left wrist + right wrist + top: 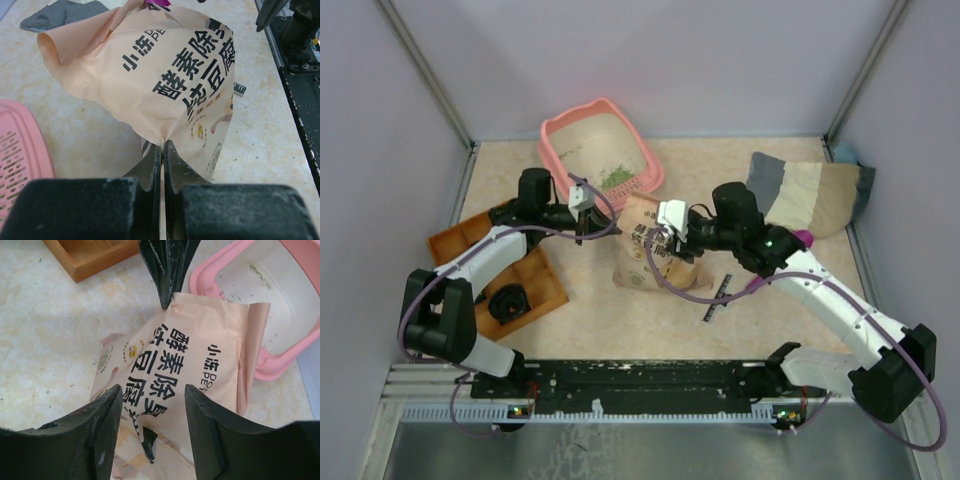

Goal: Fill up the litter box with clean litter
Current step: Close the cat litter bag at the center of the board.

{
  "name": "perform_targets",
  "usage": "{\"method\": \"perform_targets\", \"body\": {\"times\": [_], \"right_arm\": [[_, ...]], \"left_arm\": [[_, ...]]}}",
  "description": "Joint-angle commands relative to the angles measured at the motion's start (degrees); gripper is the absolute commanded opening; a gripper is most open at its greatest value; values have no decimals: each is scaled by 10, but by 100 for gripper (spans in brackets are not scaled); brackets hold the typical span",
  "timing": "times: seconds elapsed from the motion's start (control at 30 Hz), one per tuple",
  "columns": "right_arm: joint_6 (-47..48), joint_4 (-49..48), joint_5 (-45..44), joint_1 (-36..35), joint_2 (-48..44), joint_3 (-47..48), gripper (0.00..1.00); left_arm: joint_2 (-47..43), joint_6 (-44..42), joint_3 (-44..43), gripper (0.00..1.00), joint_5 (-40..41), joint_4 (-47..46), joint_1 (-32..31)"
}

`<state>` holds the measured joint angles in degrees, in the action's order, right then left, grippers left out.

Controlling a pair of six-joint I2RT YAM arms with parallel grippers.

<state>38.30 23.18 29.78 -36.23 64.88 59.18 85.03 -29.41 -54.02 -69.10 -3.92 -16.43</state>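
The litter box [603,150] is a salmon-pink tray with rounded corners and a raised rim, set at a slant on the table [600,310]. Its near wall lies just beyond the left pincer [588,228], and its far rim is smooth and rounded. Its floor looks pale. There is a small loose patch of green granules against the near wall, on the side toward the right pincer [667,238], with a few stray specks scattered over the rest of the floor. The left pincer is closed tight, its two dark fingers [152,160] pressed together on a fold at the edge of a beige paper bag [645,250], which stands crumpled between the two pincers. The right pincer stands wide apart, and in its own wrist view its fingers [107,415] flank the bag's printed face. Whether they touch the paper I cannot tell. The print facing the right pincer has a small cartoon figure low down. Above it are two rows of large black Chinese characters, among them 酵素除 and 豆腐. Near the bag's top is a smaller line that starts with 小, followed by Latin letters beginning D and PE. The rest of that line is lost in the folds. An orange compartmented tray [455,238] lies on the table on the outer side of the left pincer, nearer the arm bases.
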Motion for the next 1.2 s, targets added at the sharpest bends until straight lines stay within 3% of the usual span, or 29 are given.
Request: {"method": "perform_targets", "body": {"times": [0.0, 0.43, 0.67, 0.97, 1.03, 1.13, 1.17], "right_arm": [[-4, -24, -17, -21, 1, 36, 54], [66, -43, -42, -39, 121, 17, 57], [60, -50, -21, -39, 126, -4, 46], [56, -37, -2, -39, 151, -8, 47], [58, -30, 8, -39, 155, -6, 38], [65, -24, 13, -39, 154, -5, 2], [66, -29, 14, -39, 151, -9, 0]], "left_arm": [[-28, -1, -3, 0, -9, -12, -1], [-49, 16, 6, 0, -7, 13, 0], [-58, -5, 12, 0, -10, 40, 0], [-77, -26, 31, 0, -24, 49, 2], [-82, -31, 35, 0, -31, 49, 2], [-100, -50, 43, 0, -41, 51, 3], [-107, -58, 46, 5, -39, 52, 3]]}}
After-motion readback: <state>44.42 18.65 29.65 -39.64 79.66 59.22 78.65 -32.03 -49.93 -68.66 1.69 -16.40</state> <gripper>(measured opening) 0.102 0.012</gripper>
